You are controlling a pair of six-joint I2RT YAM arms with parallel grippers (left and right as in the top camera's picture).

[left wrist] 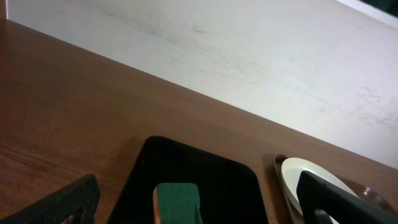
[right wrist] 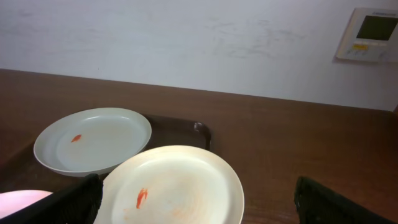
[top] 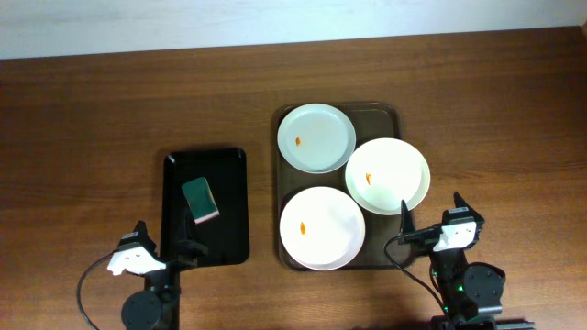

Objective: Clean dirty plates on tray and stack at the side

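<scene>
**Three smeared plates on the brown tray, both grippers open and empty**

One wooden table (top: 92, 110) with a smooth brown grain carries everything. One dark brown tray (top: 390, 115), rectangular with rounded corners and a raised rim, lies ahead and to the left of the right gripper (top: 431, 213). One smaller, narrower black tray (top: 225, 183), glossy and also round-cornered, lies just ahead of the left gripper (top: 165, 240).

Three round, white, shallow plates sit on the brown tray, each with a small orange smear near its middle. The nearest plate (top: 321, 227) is just to the left of the right gripper. The middle plate (top: 388, 174) is straight ahead of it, overhanging the tray's right rim. The far plate (top: 316, 137) is beyond that, ahead and to the left, its edge overlapped by the middle plate.

One green block sponge (top: 200, 200) with a paler underside lies in the black tray, ahead of the left gripper.

Both grippers have their dark fingers spread wide and hold nothing.

One beige wall panel (right wrist: 372, 34) with a small screen is mounted ahead and to the right; its lettering is too small to read.
</scene>
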